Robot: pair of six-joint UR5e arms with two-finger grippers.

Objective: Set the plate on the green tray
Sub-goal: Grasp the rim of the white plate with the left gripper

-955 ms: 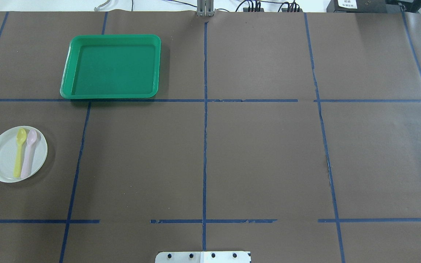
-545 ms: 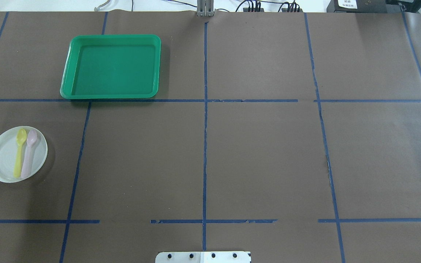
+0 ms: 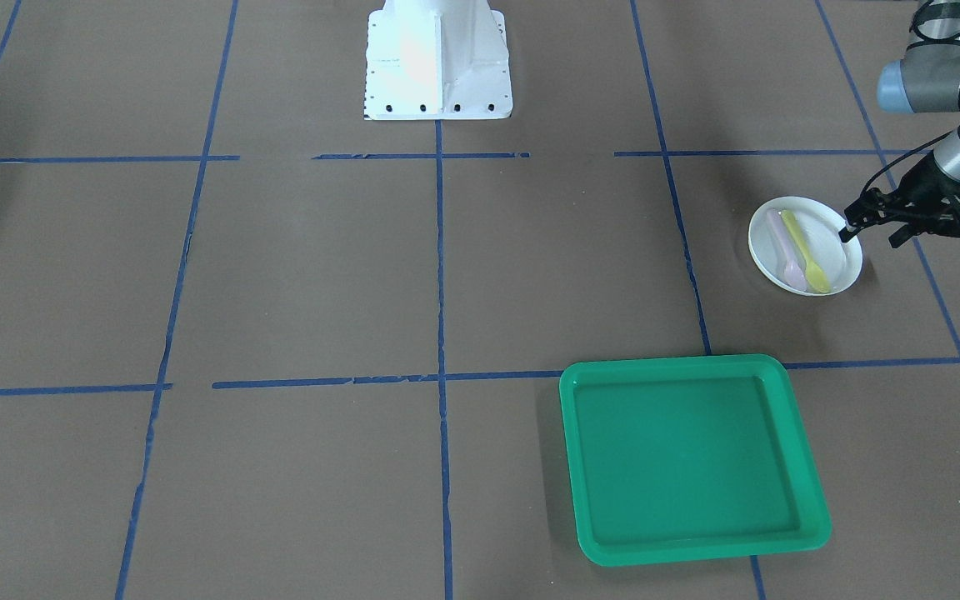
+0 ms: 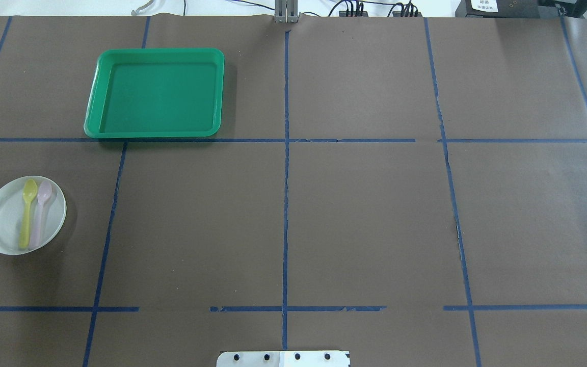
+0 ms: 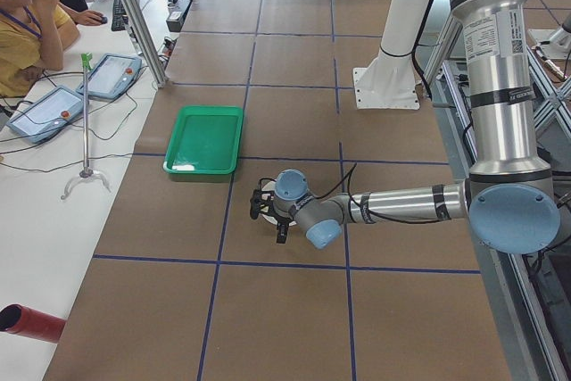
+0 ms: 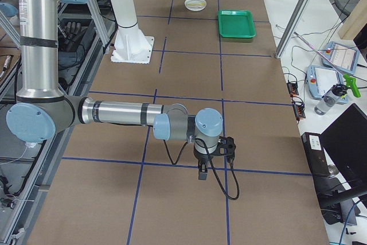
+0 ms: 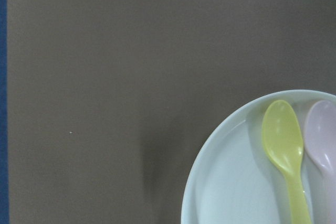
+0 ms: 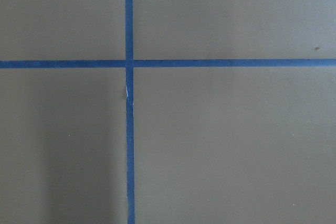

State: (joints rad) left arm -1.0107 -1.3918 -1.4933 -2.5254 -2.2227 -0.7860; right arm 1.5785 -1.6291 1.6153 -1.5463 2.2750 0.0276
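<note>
The right gripper [image 6: 202, 171] hung out of the way, its jaws open. The left gripper [image 3: 870, 238] stood open astride the plate [image 3: 837, 254]'s outer rim, seemingly to pinch it; farther off, the green tray [image 3: 672, 363] waited, well apart.

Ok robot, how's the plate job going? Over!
Left gripper open at rim of white plate. Right gripper far off, open. Plate, carrying yellow spoon and pink spoon, not yet on green tray. Nothing between them.

green tray [image 4: 156, 94] | white plate [image 4: 3, 229] | yellow spoon [image 4: 26, 216] | pale pink spoon [image 4: 39, 216] | brown table [image 4: 365, 219] | blue tape grid [image 4: 286, 204]
</note>
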